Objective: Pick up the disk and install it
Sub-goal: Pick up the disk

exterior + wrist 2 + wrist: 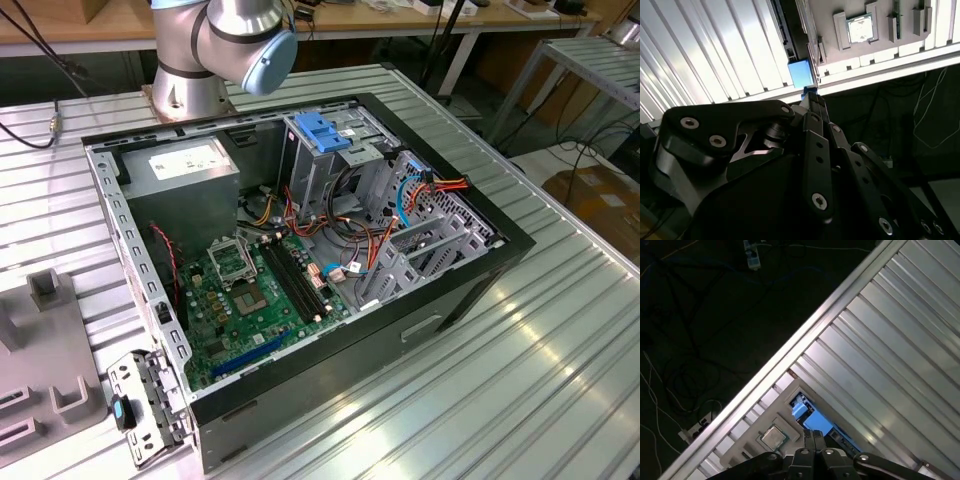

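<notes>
The disk (790, 30) stands on edge in a slot of a grey fixture (880, 42), close to the table's rim, and its blue end tab (801, 73) faces my gripper (810, 96). My black fingers are pressed together, with their tips right at the tab's near edge. I cannot tell whether they touch it. In the first wrist view the blue tab (802, 411) lies just beyond the gripper (814, 434). The open computer case (470, 290) lies on the ribbed metal table, with a metal drive cage (425, 240) at the exterior view's right.
A processor chip (860, 27) sits in the grey fixture beside the disk. The case holds a green motherboard (250, 300), a grey power-supply box (185, 165), loose cables and a blue latch (322, 130). The arm's base (215, 50) stands behind the case. Dark floor with cables lies past the table's edge.
</notes>
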`<state>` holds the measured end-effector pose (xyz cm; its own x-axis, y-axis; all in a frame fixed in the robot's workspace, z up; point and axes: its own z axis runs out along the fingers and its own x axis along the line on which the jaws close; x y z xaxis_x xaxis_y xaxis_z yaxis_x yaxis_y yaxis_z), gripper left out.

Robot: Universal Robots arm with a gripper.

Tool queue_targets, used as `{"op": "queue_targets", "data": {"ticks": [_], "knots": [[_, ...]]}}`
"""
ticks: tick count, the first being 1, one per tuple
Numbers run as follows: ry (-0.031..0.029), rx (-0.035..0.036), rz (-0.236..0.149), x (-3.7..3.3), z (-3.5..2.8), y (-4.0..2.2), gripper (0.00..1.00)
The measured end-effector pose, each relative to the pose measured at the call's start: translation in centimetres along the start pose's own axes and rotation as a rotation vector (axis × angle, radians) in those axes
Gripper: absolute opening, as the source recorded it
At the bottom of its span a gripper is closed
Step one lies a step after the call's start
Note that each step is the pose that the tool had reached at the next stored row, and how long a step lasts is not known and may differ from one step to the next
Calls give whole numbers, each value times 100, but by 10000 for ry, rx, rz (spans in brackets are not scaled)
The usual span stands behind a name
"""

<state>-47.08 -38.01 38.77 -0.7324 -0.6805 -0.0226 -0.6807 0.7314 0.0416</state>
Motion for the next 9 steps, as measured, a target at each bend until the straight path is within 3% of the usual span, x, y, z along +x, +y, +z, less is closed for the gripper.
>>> {"op": "queue_targets", "data": {"ticks": [9], "knots": [[3,-1,-49,0,0,0,11]]}}
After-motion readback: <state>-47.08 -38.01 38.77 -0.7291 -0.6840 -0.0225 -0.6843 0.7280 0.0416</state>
